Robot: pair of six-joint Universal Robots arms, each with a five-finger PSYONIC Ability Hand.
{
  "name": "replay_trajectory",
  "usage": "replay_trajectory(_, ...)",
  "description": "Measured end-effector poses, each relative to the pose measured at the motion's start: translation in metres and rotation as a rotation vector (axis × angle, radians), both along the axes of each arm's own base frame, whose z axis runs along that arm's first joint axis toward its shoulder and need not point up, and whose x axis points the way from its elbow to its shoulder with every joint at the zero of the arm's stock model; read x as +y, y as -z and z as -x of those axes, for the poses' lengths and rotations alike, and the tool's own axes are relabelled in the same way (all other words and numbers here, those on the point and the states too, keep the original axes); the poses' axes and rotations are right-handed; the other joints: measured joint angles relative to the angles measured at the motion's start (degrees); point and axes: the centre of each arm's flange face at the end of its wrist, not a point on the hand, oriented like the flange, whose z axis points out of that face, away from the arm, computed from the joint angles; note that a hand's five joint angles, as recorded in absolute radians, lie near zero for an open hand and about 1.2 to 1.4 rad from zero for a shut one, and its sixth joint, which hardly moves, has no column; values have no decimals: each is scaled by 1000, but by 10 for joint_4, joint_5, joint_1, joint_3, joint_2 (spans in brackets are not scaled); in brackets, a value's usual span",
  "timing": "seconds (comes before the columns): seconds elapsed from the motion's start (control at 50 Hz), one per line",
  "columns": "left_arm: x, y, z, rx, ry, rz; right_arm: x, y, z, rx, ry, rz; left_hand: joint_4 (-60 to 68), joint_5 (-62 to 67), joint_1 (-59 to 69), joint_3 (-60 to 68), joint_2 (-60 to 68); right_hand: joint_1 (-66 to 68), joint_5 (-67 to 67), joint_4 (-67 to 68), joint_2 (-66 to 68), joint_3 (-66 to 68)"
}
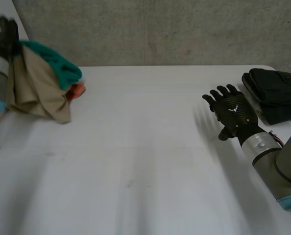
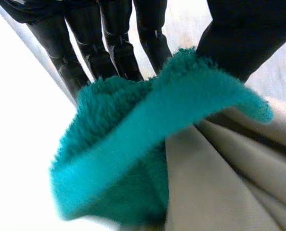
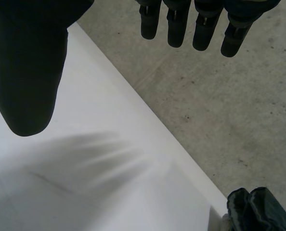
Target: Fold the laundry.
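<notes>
**Left hand lifts a bundle of cloths, right hand is open and holds nothing**

The left hand [image 1: 1, 35] is raised at the far left side of the table [image 1: 135, 156]. In the left wrist view its fingers [image 2: 111, 48] are almost straight and the thumb stands opposite them. The edge of the towel [image 2: 148, 139] comes up between them, so the hand pinches it. A beige cloth [image 1: 37, 90] hangs from the same hand, below and beside the towel. I cannot tell if the fingers hold this cloth too or if it is only caught in the towel.

In the head view the towel [image 1: 57, 61] runs from the hand slantwise down toward the middle of the table. The beige cloth hangs in long folds. Its long axis goes from the hand down to a low corner that is on the table or just above it. A small orange piece [image 1: 76, 91] shows at the bundle's end, under the towel.

The right hand [image 1: 232, 115] is over the right side of the table, well apart from the bundle. Its fingers [image 3: 176, 24] are straight and spread, pointing to the far edge, and it touches nothing. Just beside it, at the right edge, lies a folded black cloth [image 1: 275, 93].
</notes>
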Motion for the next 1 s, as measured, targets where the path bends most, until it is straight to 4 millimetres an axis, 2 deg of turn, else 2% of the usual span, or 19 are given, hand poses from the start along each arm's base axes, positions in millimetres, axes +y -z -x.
replay_trajectory(0.08,36,-60,27,49,110,67,0,-4,1,-3,8,10,0,7,10,0,0,0,0,0,0,0)
replay_trajectory(0.18,80,-110,58,87,234,128,-2,-8,5,-8,25,20,0,14,10,2,0,0,0,0,0,0)
replay_trajectory(0.26,110,-130,79,105,312,146,-3,-12,9,-13,38,27,0,14,10,4,0,0,0,0,0,0)
replay_trajectory(0.32,127,-133,94,123,364,125,-4,-15,11,-18,47,34,0,14,10,4,0,0,0,0,0,0)
replay_trajectory(0.4,151,-122,114,161,447,39,-6,-20,14,-33,63,43,1,14,10,4,1,0,0,0,0,0)
replay_trajectory(0.48,180,-101,140,208,548,-82,-8,-25,18,-53,82,50,1,14,10,9,2,0,0,0,0,0)
replay_trajectory(0.56,227,-78,174,260,693,-227,-12,-30,23,-76,115,57,1,14,10,9,2,0,0,0,0,0)
replay_trajectory(0.6,244,-72,185,273,741,-268,-13,-32,25,-81,126,58,1,14,10,9,2,0,0,0,0,0)
replay_trajectory(0.62,266,-63,198,288,804,-321,-15,-33,26,-89,141,58,1,14,10,9,2,0,0,0,0,0)
replay_trajectory(0.66,292,-52,214,300,879,-387,-16,-34,28,-96,159,57,1,14,10,9,2,0,0,0,0,0)
replay_trajectory(0.74,337,-27,238,299,1003,-508,-18,-34,30,-105,182,51,-15,8,1,-5,-12,0,0,0,0,0)
replay_trajectory(0.76,343,-22,241,296,1019,-525,-18,-34,31,-106,183,51,-68,-23,-48,-55,-74,0,0,0,0,0)
replay_trajectory(0.8,361,-4,252,275,1077,-596,-19,-34,32,-108,195,44,-219,-172,-219,-216,-228,0,0,0,0,0)
replay_trajectory(0.82,366,3,256,265,1096,-620,-19,-34,32,-109,198,41,-391,-343,-412,-373,-398,0,0,0,0,0)
replay_trajectory(0.86,372,18,261,240,1125,-668,-19,-35,32,-110,204,31,-540,-484,-539,-520,-538,0,0,0,0,0)
replay_trajectory(0.92,367,28,260,216,1128,-703,-18,-36,32,-111,206,14,-571,-509,-544,-551,-566,0,0,0,0,0)
replay_trajectory(1.0,344,24,244,218,1069,-688,-15,-38,31,-109,199,-14,-571,-509,-544,-551,-566,0,0,0,0,0)
